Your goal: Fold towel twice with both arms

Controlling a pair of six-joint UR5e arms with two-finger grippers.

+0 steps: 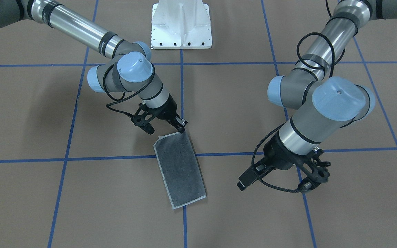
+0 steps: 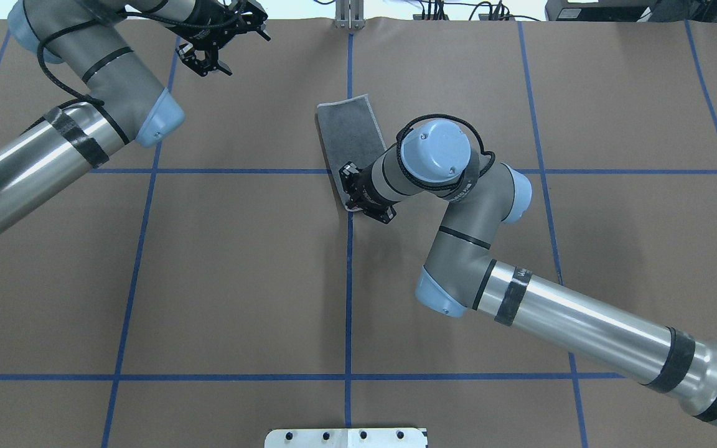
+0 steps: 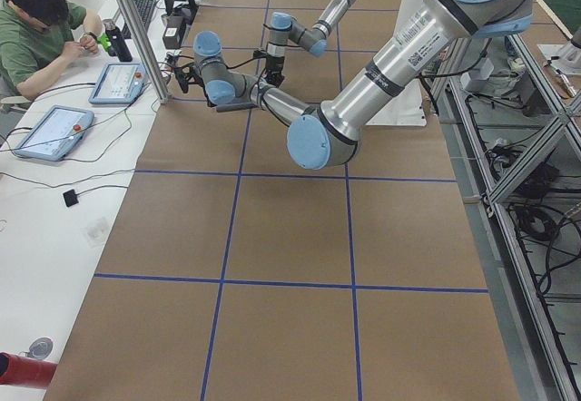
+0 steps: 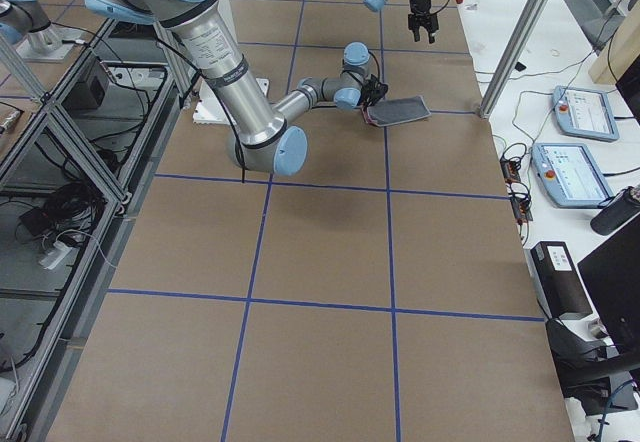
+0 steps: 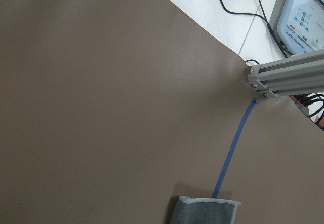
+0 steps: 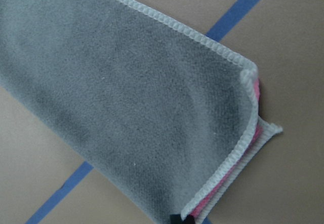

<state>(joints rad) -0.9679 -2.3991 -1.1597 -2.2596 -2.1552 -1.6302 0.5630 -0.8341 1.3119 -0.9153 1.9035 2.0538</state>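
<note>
The towel [image 1: 179,168] lies folded into a long strip, grey face up, slanting across the central blue tape line [image 1: 184,227] on the brown-papered table [image 1: 81,193]. The paper is bare on every side of it. The right gripper [image 1: 181,128] is pinched narrow on the strip's corner nearest the robot. There the hem curls up and shows the pink inner face. The left gripper [image 2: 212,65] hangs with its fingers spread near the table's far edge, well apart from the towel and holding nothing.
</note>
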